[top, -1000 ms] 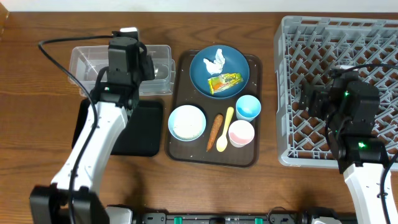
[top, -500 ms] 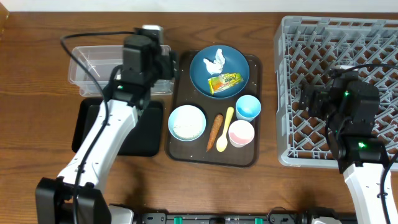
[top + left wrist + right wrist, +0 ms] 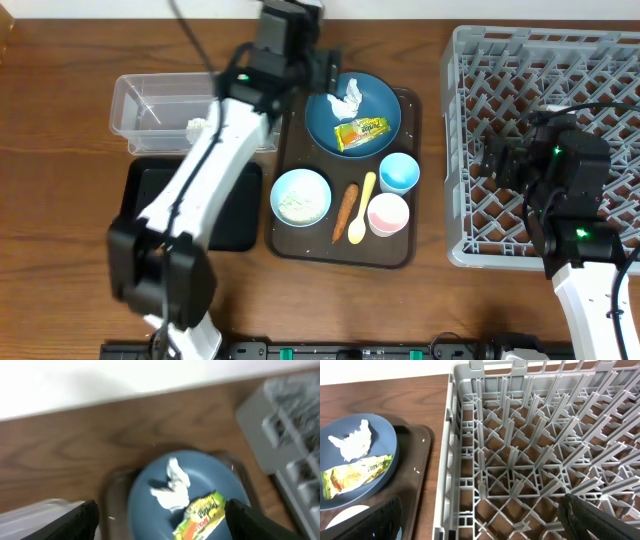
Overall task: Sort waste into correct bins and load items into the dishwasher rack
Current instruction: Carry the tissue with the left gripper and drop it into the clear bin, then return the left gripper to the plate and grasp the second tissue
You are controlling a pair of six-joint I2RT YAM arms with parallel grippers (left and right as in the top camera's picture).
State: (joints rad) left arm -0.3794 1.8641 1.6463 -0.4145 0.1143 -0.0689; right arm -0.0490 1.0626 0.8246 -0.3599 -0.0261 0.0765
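Left gripper (image 3: 161, 510) hangs spread wide above the blue plate (image 3: 220, 480).
Tissue (image 3: 172, 486) and wrapper (image 3: 200, 515) lie below its fingers; right gripper (image 3: 480, 510) gapes too.

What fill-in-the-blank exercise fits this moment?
1. The tissue and the wrapper lie on the blue ____.
2. The spoon lies between the carrot stick and the pink ____.
3. A white wad lies inside the clear ____.
4. The left gripper holds nothing, and its jaws are ____.
Missing words: plate; cup; tub; open.
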